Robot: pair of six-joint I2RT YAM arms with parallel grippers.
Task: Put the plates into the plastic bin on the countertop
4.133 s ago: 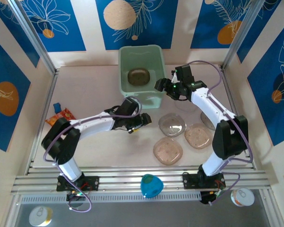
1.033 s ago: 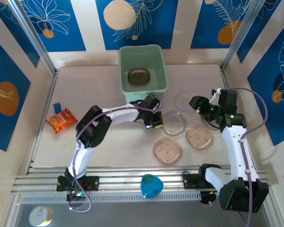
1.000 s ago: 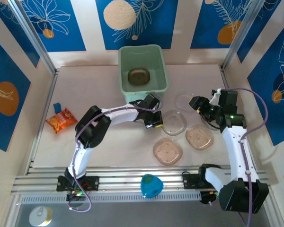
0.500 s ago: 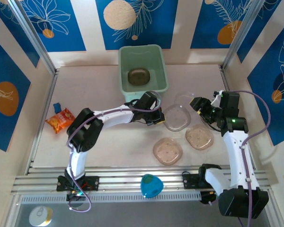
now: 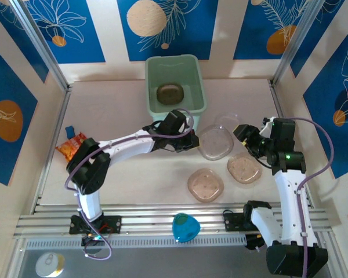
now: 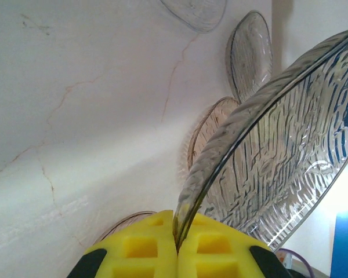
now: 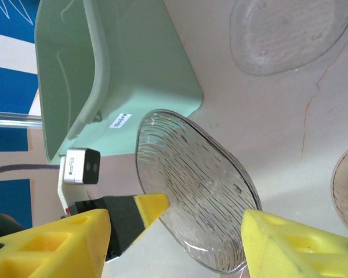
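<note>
I see the plastic bin [image 5: 173,58] at the back with one brown plate [image 5: 170,94] inside. My left fingers [image 6: 182,243] are pinching the rim of a tilted clear plate [image 5: 214,142] near the bin's front right corner. My right fingers [image 5: 245,137] are spread just beside it, gripping nothing. Two pinkish plates [image 5: 206,184] lie on the surface [image 5: 122,104].

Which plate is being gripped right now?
The clear ribbed plate pinched at its rim by the left gripper, tilted up off the countertop; the other plates lie flat.
</note>
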